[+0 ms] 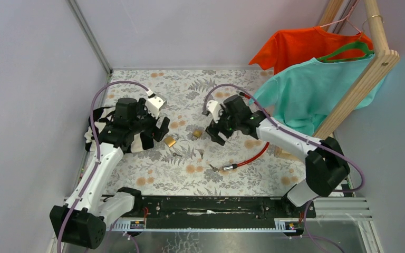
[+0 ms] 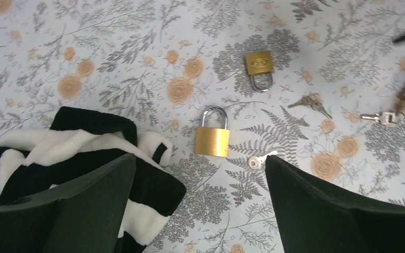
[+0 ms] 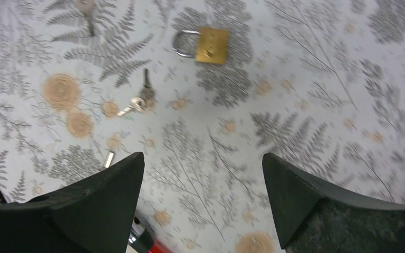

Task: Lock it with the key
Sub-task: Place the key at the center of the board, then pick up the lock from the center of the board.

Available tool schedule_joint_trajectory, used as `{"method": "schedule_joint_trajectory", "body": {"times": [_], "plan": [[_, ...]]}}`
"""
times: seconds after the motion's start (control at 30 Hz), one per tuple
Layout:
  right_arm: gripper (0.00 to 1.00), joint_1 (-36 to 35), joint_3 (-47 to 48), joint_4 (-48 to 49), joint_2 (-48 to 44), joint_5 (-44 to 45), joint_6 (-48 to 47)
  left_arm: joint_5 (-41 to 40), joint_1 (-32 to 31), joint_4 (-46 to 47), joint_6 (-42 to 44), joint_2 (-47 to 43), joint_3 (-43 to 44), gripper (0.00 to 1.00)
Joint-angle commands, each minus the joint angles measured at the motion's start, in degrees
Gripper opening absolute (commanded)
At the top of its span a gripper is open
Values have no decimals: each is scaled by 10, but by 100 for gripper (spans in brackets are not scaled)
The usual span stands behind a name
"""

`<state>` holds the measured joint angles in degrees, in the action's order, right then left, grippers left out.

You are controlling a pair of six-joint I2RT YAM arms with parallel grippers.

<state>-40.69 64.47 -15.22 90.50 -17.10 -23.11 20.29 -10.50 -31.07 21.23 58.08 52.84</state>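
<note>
Left wrist view: the left gripper (image 2: 199, 167) hangs open and empty. The larger brass padlock with a steel shackle (image 2: 211, 135) lies flat on the floral desk (image 2: 137, 31) just ahead between its fingers, with a small silver key (image 2: 260, 160) by the right finger. The right gripper (image 3: 203, 158) gapes empty too — it is still opening. Next likely calls for a straight descent onto the lock body — the black-and-white striped cloth (image 2: 84, 153) crowds the left finger.

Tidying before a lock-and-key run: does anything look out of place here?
A black-and-white cloth lies bunched beside the left gripper, and a red cable snakes across the table near the keys. Only the cloth looks unrelated to locking.
</note>
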Motion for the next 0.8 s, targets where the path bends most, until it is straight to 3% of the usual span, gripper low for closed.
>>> {"method": "schedule_joint_trajectory", "body": {"times": [0.0, 0.2, 0.37, 0.6, 0.77], "plan": [[89, 53, -14, -43, -40, 63, -19, 62, -15, -38, 38, -3, 14, 100], [90, 139, 18, -61, -4, 104, -23, 56, -117, -30, 76, 41, 29, 100], [90, 168, 64, -54, 81, 144, -47, 56, -213, 20, 121, 108, 22, 100], [91, 208, 193, -85, 215, 158, -70, 47, -349, 82, 116, 223, 35, 99], [91, 221, 254, -82, 274, 195, -101, 44, -411, 111, 83, 326, 84, 99]]}}
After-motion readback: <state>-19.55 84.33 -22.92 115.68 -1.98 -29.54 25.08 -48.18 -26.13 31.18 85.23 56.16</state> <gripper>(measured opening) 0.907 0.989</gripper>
